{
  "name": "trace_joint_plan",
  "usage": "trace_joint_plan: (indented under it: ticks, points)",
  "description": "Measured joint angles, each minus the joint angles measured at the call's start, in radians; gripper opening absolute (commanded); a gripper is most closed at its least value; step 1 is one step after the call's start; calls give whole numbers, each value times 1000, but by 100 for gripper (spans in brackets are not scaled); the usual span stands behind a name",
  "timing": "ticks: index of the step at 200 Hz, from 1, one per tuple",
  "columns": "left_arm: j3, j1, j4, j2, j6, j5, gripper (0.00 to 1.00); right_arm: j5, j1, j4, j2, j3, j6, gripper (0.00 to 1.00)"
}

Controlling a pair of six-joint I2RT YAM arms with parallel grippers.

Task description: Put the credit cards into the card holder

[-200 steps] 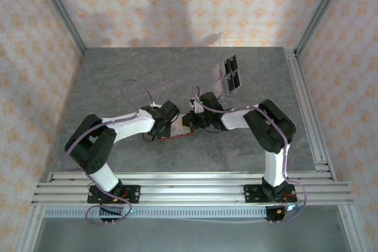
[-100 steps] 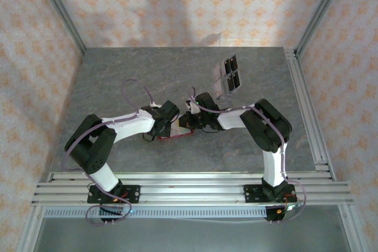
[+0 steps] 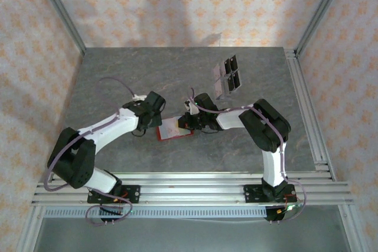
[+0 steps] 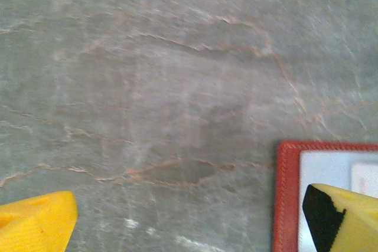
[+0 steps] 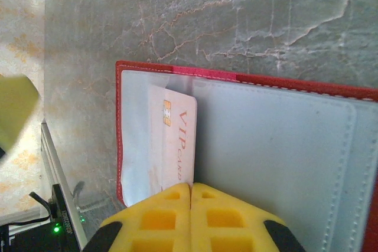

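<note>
Card-insertion step: the card holder [image 3: 172,128] lies open mid-tabletop [image 3: 118,75] with a VIP card [image 5: 177,146] partly pocketed. The right hand [image 5: 190,196], at the holder's three o'clock, is closed at the card's edge. The left hand [image 4: 189,222] gapes empty at nine o'clock. The next move likely calls for sliding the card fully home.

Small red folding card holder [image 5: 271,146], opened flat on grey veined stone tabletop [image 5: 207,16], pale lining facing up. White plastic card [image 5: 176,140] with gold chip and orange "VIP card" lettering on the left panel, left edge tucked under the lip of the clear pocket. Yellow ribbed fingers of right gripper [image 5: 190,190] at bottom centre, pressed together, tips over the card's lower edge. Blurred yellow-green shape [image 5: 15,107] at left margin, before patterned wallpaper [image 5: 23,45]. Metal rail [image 5: 50,157] and black box [image 5: 59,216] with green light at lower left.
</note>
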Motion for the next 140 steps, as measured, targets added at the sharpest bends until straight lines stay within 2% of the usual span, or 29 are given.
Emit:
trace_joint_plan:
  ticks: [18, 106, 119, 140]
  points:
    - [-14, 23, -1, 1, -7, 0, 100, 0, 0, -8, 1, 5, 0, 0]
    - [-77, 23, 16, 50, -3, 59, 100, 8, 14, -57, 14, 46, 1, 0]
    - [-84, 19, 18, 58, -3, 67, 100, 8, 21, -67, 14, 51, 0, 7]
    - [-87, 16, 21, 63, -3, 76, 100, 7, 25, -92, 14, 61, -5, 26]
